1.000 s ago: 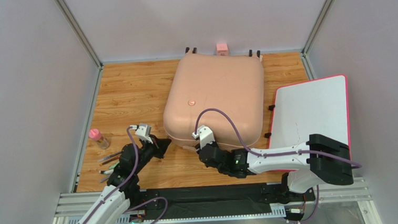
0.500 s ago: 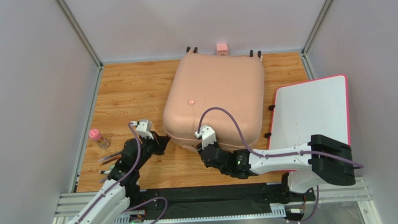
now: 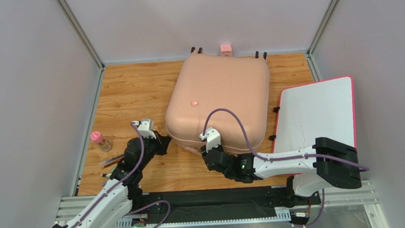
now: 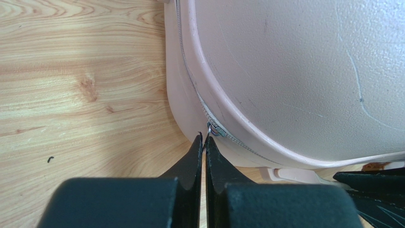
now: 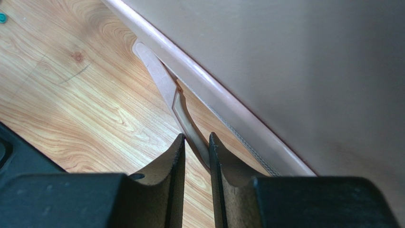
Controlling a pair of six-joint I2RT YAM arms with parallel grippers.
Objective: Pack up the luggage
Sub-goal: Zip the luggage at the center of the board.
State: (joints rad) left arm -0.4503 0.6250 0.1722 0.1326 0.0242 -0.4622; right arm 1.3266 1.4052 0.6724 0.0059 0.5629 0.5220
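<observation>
Luggage [image 3: 216,91] shut | left gripper [image 4: 205,138] pinched closed at its zipper pull [image 4: 214,129] | right gripper [image 5: 196,142] narrow, clamping its handle [image 5: 161,78] | best: track the seam, brace steady

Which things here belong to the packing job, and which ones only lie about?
Job: luggage; zipper pull; handle; left end effector; right end effector.
Lying about: white board; bottle; pens; pink box.

Wood table [image 3: 134,97] w/ luggage [image 3: 219,96], white board [image 3: 317,111], pink-capped bottle [image 3: 100,140].
</observation>
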